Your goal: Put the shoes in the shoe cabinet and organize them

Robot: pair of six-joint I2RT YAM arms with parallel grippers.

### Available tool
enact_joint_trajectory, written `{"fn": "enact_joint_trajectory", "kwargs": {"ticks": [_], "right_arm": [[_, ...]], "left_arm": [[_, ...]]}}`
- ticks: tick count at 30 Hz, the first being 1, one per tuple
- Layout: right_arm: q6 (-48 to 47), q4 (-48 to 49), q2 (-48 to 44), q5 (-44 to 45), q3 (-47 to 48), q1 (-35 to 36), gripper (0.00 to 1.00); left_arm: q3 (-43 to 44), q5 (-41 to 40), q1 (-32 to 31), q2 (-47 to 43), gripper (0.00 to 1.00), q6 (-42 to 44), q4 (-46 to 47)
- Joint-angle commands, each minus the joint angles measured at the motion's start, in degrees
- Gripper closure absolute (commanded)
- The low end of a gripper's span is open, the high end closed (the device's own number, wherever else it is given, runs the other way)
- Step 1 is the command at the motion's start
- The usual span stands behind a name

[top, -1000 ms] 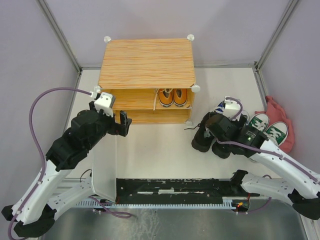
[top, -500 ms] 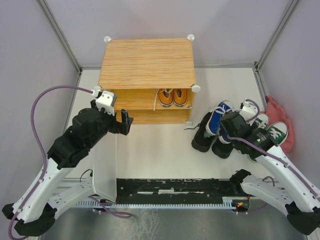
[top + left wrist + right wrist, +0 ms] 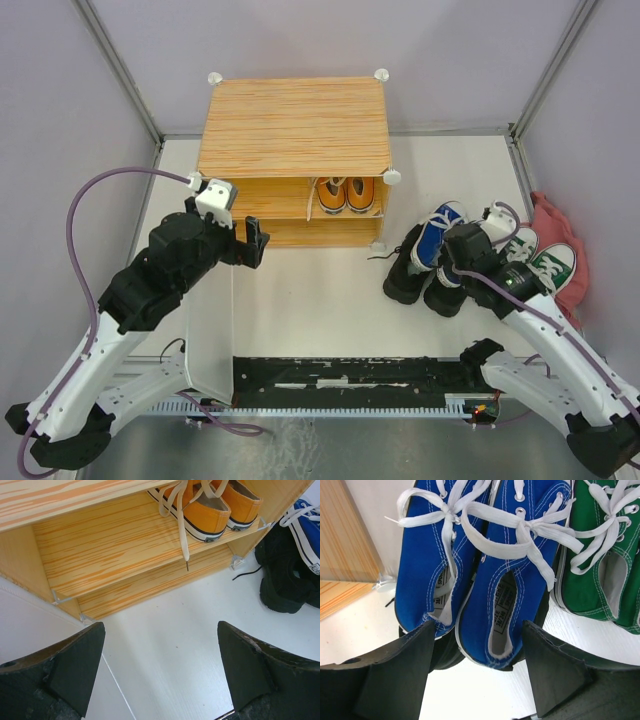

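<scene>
Currently right pincer (image 3: 479, 635) is open, fingers straddling the heels of the blue sneakers (image 3: 480, 580), which rest on the black ankle boots (image 3: 410, 270) on the tabletop (image 3: 320, 300) right of the shoe cabinet (image 3: 295, 125), green sneakers (image 3: 590, 580) just beside. Left pincer (image 3: 160, 650) open, empty, facing the cabinet front; orange sneakers (image 3: 210, 505) sit on the inner shelf (image 3: 110, 545), right end

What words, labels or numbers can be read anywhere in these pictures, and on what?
Nothing can be read for certain.
Black print inside the blue sneakers, right wrist view: too blurred to read.
A small dark mark on the sole edge of the orange sneakers, left wrist view: too small to read.
</scene>
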Motion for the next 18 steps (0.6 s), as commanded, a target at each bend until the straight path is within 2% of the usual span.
{"fn": "enact_joint_trajectory", "kwargs": {"ticks": [1, 5, 18], "right_arm": [[0.86, 4.72, 1.21, -0.35, -2.02, -1.2, 0.23], [1.34, 6.3, -1.45, 1.17, -2.8, -1.6, 0.24], [-0.08, 13.49, 7.59, -2.95, -6.91, -6.33, 0.2]], "left_arm": [[2.91, 0.71, 0.12, 0.28, 0.01, 2.95, 2.28], [3.25, 0.25, 0.12, 0.22, 0.01, 3.06, 1.94], [3.43, 0.45, 0.14, 0.69, 0.01, 2.78, 1.66]]}}
